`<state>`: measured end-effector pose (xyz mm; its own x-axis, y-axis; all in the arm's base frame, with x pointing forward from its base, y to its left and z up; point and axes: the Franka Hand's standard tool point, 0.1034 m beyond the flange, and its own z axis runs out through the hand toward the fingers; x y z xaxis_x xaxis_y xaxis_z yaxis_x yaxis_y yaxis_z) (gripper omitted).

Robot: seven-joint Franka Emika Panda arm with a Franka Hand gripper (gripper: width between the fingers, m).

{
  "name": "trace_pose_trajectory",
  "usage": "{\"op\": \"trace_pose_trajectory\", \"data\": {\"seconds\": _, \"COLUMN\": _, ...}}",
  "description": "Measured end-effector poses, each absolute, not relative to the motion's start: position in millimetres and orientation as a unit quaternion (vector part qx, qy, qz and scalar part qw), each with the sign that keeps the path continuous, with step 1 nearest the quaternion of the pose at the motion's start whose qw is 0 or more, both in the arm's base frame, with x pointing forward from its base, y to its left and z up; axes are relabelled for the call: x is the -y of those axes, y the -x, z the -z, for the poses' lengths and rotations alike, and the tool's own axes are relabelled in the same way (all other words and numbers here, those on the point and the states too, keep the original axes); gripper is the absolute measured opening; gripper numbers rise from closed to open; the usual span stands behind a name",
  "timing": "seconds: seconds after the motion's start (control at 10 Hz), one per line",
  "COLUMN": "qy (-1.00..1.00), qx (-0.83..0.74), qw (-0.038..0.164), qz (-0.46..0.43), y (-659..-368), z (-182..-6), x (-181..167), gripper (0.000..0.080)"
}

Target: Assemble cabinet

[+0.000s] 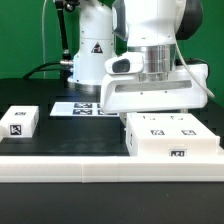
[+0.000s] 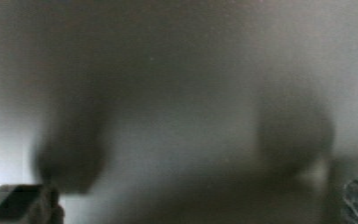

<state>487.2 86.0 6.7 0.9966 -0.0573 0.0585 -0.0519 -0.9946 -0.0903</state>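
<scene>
The cabinet [image 1: 170, 135], a large white block with small square tags on its top and front, lies at the exterior view's right near the front rail. My gripper [image 1: 152, 112] hangs straight down just behind the cabinet's left part, low over the table. Its fingertips are hidden behind the cabinet. In the wrist view a blurred grey-white surface [image 2: 176, 90] fills the picture. The gripper [image 2: 188, 205] shows there only as two dark fingertips [image 2: 19, 205] far apart at the corners, with nothing held between them.
A small white tagged part [image 1: 20, 122] lies at the exterior view's left. The marker board [image 1: 85, 107] lies flat behind, near the robot base [image 1: 92, 55]. A long white rail [image 1: 100, 170] runs along the front edge.
</scene>
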Motion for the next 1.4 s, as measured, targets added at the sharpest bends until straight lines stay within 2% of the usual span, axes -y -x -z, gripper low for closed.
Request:
{"op": "trace_pose_trajectory", "data": {"seconds": 0.3, "qy": 0.998, "qx": -0.027, "qw": 0.045, "qz": 0.034, "y": -490.6, "z": -7.2, "x": -86.8, "gripper": 0.0797}}
{"op": "trace_pose_trajectory", "data": {"seconds": 0.4, "qy": 0.998, "qx": -0.026, "qw": 0.045, "qz": 0.035, "y": -490.7, "z": -7.0, "x": -87.5, "gripper": 0.0657}}
{"op": "trace_pose_trajectory", "data": {"seconds": 0.5, "qy": 0.998, "qx": -0.026, "qw": 0.045, "qz": 0.035, "y": -490.6, "z": -6.7, "x": -87.8, "gripper": 0.0657}}
{"op": "trace_pose_trajectory", "data": {"seconds": 0.7, "qy": 0.998, "qx": -0.025, "qw": 0.046, "qz": 0.035, "y": -490.4, "z": -6.6, "x": -88.3, "gripper": 0.0384}}
{"op": "trace_pose_trajectory", "data": {"seconds": 0.8, "qy": 0.998, "qx": -0.023, "qw": 0.045, "qz": 0.035, "y": -490.4, "z": -6.5, "x": -88.6, "gripper": 0.0205}}
{"op": "trace_pose_trajectory", "data": {"seconds": 1.0, "qy": 0.998, "qx": -0.021, "qw": 0.045, "qz": 0.030, "y": -486.7, "z": -4.5, "x": -88.1, "gripper": 0.0176}}
{"op": "trace_pose_trajectory", "data": {"seconds": 1.4, "qy": 0.998, "qx": -0.019, "qw": 0.045, "qz": 0.030, "y": -486.6, "z": -4.5, "x": -88.4, "gripper": 0.0175}}
